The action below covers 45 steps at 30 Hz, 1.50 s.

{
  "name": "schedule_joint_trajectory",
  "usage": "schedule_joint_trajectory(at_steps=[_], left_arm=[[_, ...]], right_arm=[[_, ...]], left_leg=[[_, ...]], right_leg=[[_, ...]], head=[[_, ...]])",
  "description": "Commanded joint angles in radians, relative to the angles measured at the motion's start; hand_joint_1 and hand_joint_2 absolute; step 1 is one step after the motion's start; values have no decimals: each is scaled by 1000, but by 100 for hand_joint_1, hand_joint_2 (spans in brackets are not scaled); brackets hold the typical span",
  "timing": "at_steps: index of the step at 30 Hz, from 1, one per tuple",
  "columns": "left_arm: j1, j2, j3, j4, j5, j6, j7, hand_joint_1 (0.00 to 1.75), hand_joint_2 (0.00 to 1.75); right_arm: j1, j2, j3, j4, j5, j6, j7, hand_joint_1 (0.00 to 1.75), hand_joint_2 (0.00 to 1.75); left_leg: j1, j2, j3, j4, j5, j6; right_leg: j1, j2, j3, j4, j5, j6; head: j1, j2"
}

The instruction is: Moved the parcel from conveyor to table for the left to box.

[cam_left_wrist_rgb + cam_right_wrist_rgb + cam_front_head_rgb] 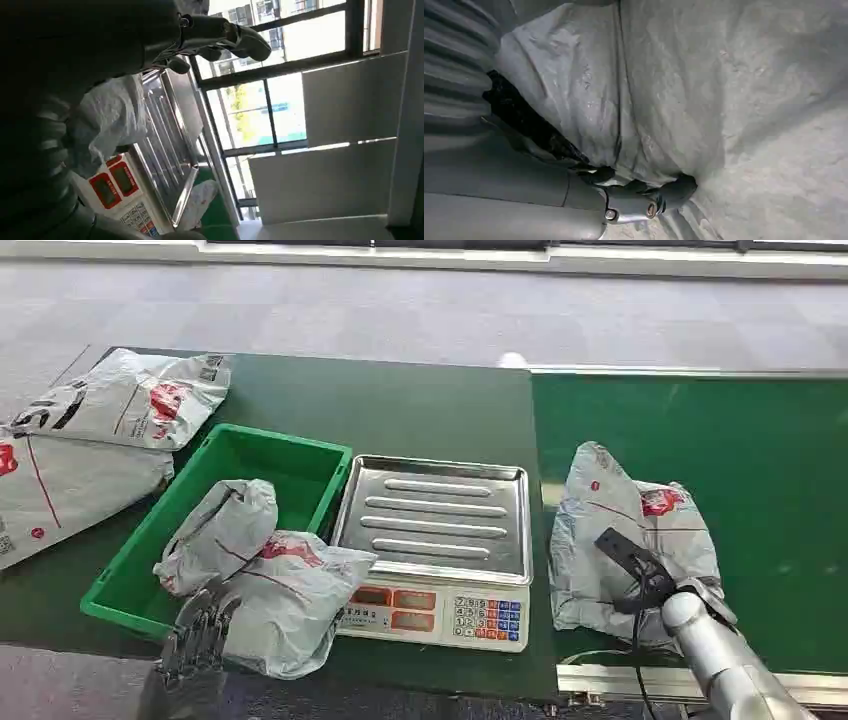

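A crumpled grey parcel (640, 530) with red print lies on the green conveyor (770, 460), close to its near edge. My right hand (640, 575) reaches onto it from the front. In the right wrist view its fingers (639, 195) dig into the grey plastic (734, 100), and a fold is pinched between thumb and fingers. My left hand (200, 625) hovers at the table's front left, fingers apart and holding nothing, just in front of a grey parcel (295, 595) that hangs over the rim of the green box (300, 455). The left wrist view has that hand (220, 40) to the left of the scale.
A second grey parcel (220, 525) lies in the box. A scale (440, 515) with a steel tray stands between box and conveyor. Two flat parcels (130, 400) (70, 485) lie at the far left of the dark green table (400, 405).
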Motion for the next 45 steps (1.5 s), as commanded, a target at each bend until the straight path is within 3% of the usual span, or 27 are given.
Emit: schedule_joint_trajectory(at_steps=[1, 3, 4, 7, 27, 30, 39, 42, 45], left_arm=[[-50, -28, 13, 106, -2, -12, 3, 0, 175], [-53, -34, 22, 110, -5, -26, 3, 0, 175], [-57, -36, 23, 114, -5, -31, 3, 0, 175], [-76, -42, 27, 133, -4, -43, 3, 0, 175], [-109, -96, 60, 171, -30, -100, 3, 0, 175], [-96, -116, 79, 151, -34, -103, 3, 0, 175], [-89, -167, 101, 138, -69, -109, 3, 0, 175], [-84, -190, 99, 146, -89, -106, 3, 0, 175], [-84, -194, 96, 147, -94, -103, 3, 0, 175]], right_arm=[[-14, 10, -45, 151, -2, 14, 1, 0, 175], [-12, 10, -51, 145, -4, 6, -6, 0, 175], [-11, 8, -53, 145, -5, 5, -8, 35, 175], [-10, -4, -61, 141, -10, 4, -20, 175, 175], [-5, -9, -124, 79, -37, -102, -74, 175, 175], [24, 24, -184, -57, -49, -302, -156, 175, 175], [259, 131, -265, -784, -115, -608, -346, 175, 175], [322, 161, -268, -912, -157, -730, -425, 175, 175], [338, 163, -261, -944, -167, -748, -439, 175, 175]], left_leg=[[1, -3, 0, -3, 3, 1], [1, -3, 1, -2, 2, 1], [0, -3, 2, -1, 1, 1], [0, -4, 2, 0, 2, 3], [0, -2, 0, 0, 2, 4], [0, -2, 0, 0, 2, 4], [0, 0, -4, 1, 1, 3], [0, -3, -4, 1, 1, 3], [0, -4, -4, 1, 1, 3]], right_leg=[[1, -3, 2, -5, 3, -1], [1, -3, 3, -4, 2, 0], [1, -3, 5, -4, 1, 1], [0, -5, 6, -5, 2, 2], [0, -3, 6, -7, 4, 3], [0, -2, 5, -7, 4, 3], [1, -1, 1, -4, 3, 2], [1, -3, 2, -4, 2, 3], [1, -4, 2, -4, 2, 3]], head=[[0, 0], [0, 0], [0, 0], [0, 0], [0, 0], [0, 0], [0, 0], [0, 0], [0, 0]])
